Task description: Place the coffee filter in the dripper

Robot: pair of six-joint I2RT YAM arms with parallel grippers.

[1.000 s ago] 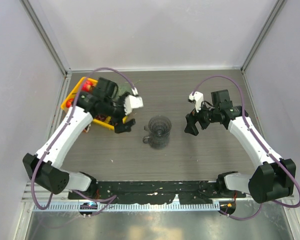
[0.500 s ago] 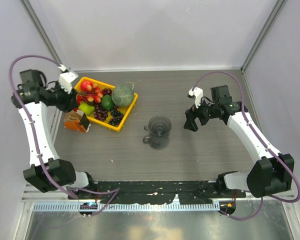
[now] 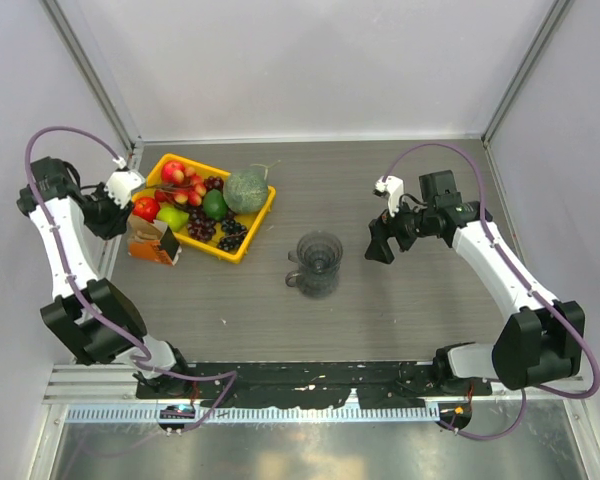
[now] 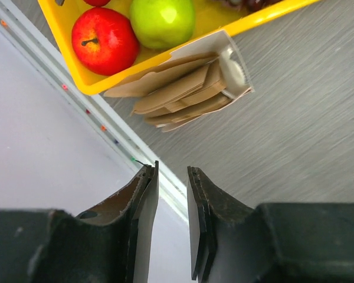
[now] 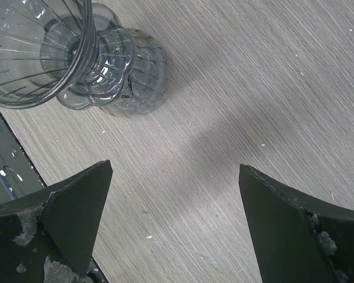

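Left gripper (image 4: 172, 171): jaws stand at a narrow slot with nothing between them. It hangs over the rail at the table's (image 4: 295, 147) left edge, short of the filters and touching nothing.

Right gripper (image 5: 172, 171): jaws wide and empty, parked just beside the dripper (image 5: 41, 53).

Coffee filter (image 4: 177, 91): a stack of flat brown sheets sitting in the open carton (image 4: 233, 65). The carton lies on the table against the near corner of the yellow fruit tray (image 4: 271, 12), just past the red apple (image 4: 104, 40) and green apple (image 4: 162, 20).

- Orientation: in the left wrist view the sheets' long axis runs upper right to lower left. Their free ends fan out of the carton mouth towards the gripper.
- I can't tell how many sheets there are.

Dripper (image 3: 318, 262): mid-table, well apart from the carton. It stands upright with the rim up and the handle to the near-left, and there is no filter in it.

Step, as I read it: the approach to pick a filter, with no grasp made yet.

The next move calls for:
- Advance the left jaws along the filter axis onto the exposed ends.
- Pinch one sheet, not the whole stack.
- Draw it straight out so the carton doesn't drag.
- Carry it to the dripper and seat it tip-down.
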